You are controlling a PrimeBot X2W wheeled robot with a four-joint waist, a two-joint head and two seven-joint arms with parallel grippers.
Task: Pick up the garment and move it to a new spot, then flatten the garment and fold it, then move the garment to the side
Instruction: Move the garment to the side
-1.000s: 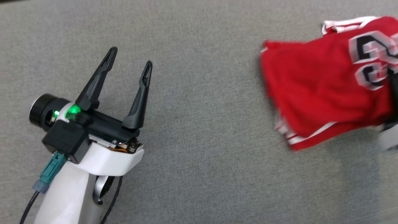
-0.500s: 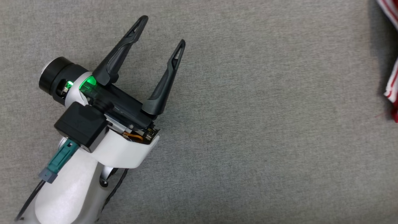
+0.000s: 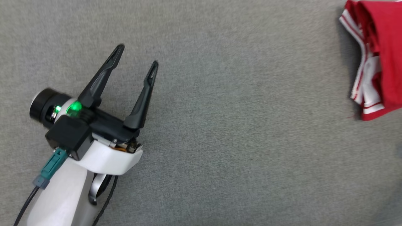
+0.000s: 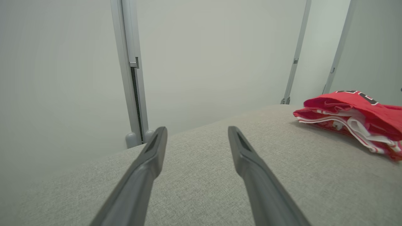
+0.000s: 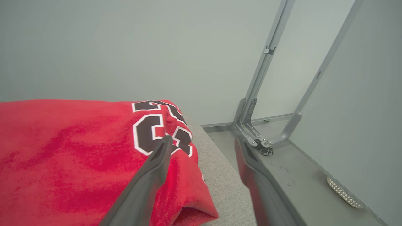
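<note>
The red basketball jersey of thin knit cloth, trimmed in white-and-red stripes and bearing a black number outlined in white (image 3: pixel 383 56), lies in a folded stack at the far right of the grey woven-fabric surface (image 3: pixel 235 125). The right border of the head view cuts part of it off. In the right wrist view its right side sits close to the surface's edge, beyond which the grey floor (image 5: pixel 282 175) drops away. The left wrist view shows several layers piled up, with striped hems poking out on the side facing the left arm.

The left gripper (image 3: pixel 137 55) hangs over bare fabric well apart from the jersey, its two long dark fingers spread wide with nothing between them. The right gripper (image 5: pixel 204 140) is just beside the jersey, near the number. Its fingers stand apart too, and no cloth is caught between them — the gap frames part of the jersey, surface edge and floor.

By the look of it the jersey is light, limp and a little slippery. It will not keep a shape by itself, and a pinch on the top layer alone would likely peel the stack open. If it needs shifting, the safer hold seems to be the rounded folded edge, taking all layers in one bite — or both grippers at opposite ends, lifted level. A nudge to the right could send it off the edge.
</note>
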